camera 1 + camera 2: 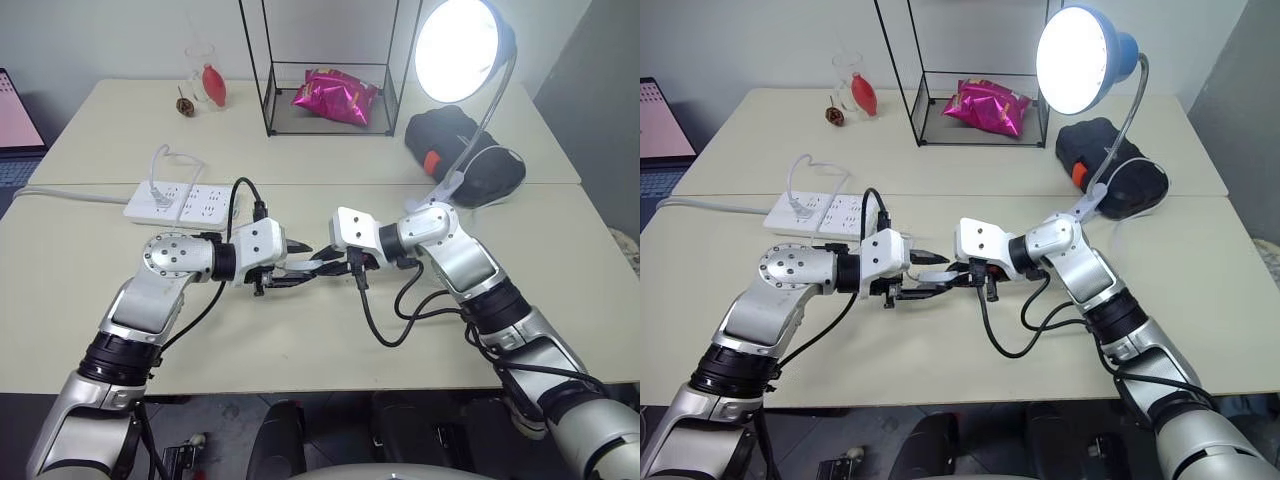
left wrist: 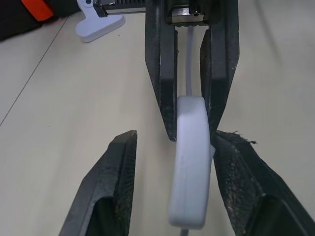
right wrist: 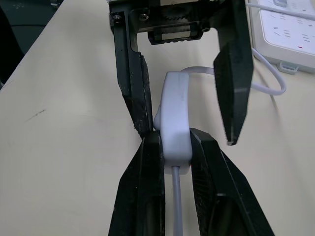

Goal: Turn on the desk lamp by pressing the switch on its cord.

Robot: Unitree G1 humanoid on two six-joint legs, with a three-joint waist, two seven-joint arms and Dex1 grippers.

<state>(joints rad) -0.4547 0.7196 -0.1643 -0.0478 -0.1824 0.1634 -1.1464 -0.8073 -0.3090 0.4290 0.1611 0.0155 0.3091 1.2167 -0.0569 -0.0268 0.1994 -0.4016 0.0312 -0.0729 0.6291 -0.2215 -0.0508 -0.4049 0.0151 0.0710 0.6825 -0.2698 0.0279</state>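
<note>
Right eye view has the pale surface (image 1: pixel 1200 260) carrying everything, and the desk lamp (image 1: pixel 1085 55) at its far right is already lit, its shade glowing white, so I judge the task's goal reached; what seems left is only for both arms to let go and draw away. Its cord (image 3: pixel 176 206) runs between the right gripper's (image 3: pixel 173 147) fingers (image 3: pixel 147 172), which are clamped together on one end of the switch (image 3: pixel 175 115), holding it just above the surface. The left gripper (image 2: pixel 174 150) faces it from the opposite side, fingers (image 2: pixel 110 187) spread apart: the white block lies between them, close against one finger and clear of the other, so it looks like a press just released rather than a grip. Beyond the left fingers' far side sits a white power strip (image 1: pixel 820 212) with a looped white cable plugged into it. Past the right fingers, towards the lamp's clip base, rests a black pouch (image 1: pixel 1120 170) with an orange patch. Nothing lies near either pair of fingers to hinder a retreat.
</note>
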